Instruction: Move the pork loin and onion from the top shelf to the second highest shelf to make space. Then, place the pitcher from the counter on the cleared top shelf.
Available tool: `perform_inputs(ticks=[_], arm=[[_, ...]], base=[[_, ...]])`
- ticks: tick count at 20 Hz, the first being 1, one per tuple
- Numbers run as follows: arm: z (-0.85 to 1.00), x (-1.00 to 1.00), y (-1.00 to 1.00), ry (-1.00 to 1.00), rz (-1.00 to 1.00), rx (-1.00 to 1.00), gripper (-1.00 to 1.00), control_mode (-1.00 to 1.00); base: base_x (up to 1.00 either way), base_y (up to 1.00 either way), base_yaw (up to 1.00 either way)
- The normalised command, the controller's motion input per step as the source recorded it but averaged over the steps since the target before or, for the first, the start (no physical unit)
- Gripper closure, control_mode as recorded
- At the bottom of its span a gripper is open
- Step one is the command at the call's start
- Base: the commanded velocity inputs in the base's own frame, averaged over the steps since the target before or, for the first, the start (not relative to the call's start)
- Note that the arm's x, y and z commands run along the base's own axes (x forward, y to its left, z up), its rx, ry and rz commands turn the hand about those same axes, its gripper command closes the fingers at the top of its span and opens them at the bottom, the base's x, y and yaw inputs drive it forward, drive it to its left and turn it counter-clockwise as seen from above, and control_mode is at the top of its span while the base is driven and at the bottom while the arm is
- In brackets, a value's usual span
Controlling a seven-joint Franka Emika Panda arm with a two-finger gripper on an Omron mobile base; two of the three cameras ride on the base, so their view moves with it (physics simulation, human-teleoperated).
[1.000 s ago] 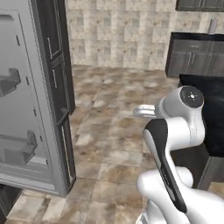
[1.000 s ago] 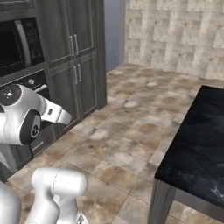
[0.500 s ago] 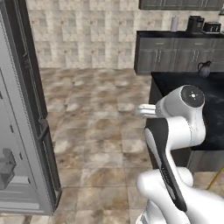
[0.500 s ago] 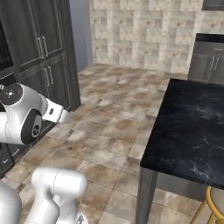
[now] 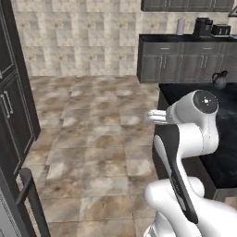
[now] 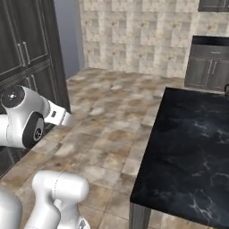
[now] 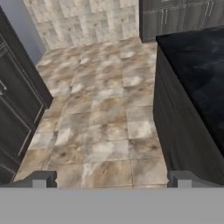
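The pitcher (image 5: 220, 79), a dark glossy jug with a loop handle, stands on the far part of the black marbled counter (image 5: 181, 91) to my right. The counter (image 6: 192, 134) also fills the right of the right base view and shows as a dark slab (image 7: 197, 61) in the hand view. My gripper (image 7: 111, 181) is open, its two fingertips (image 7: 43, 179) wide apart with nothing between them, held over the tiled floor left of the counter. The pork loin, onion, top shelf and second highest shelf are out of view.
Tall dark cabinets (image 6: 27, 53) line the left side. A dark bar handle (image 5: 28, 199) on a grey door edge juts in at the lower left. A back counter (image 5: 185, 51) carries a coffee machine (image 5: 202, 27) and a toaster (image 5: 221, 30). Open tiled floor (image 5: 102, 139) lies ahead.
The whole picture has swung: the base has turned right, away from the grey fridge door. The pitcher has come into view. The arm's pose and open jaws are unchanged.
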Motion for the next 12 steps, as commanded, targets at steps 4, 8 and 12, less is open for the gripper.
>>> perform_inputs(ticks=[4,8,12], arm=[[0.0,0.0,0.0,0.0,0.0,0.0,-1.0,1.0],[0.0,0.0,0.0,0.0,0.0,0.0,-1.0,1.0],[0.0,0.0,0.0,0.0,0.0,0.0,-1.0,1.0]], base=[[1.0,0.01,0.0],[1.0,0.0,0.0],[1.0,0.08,0.0]])
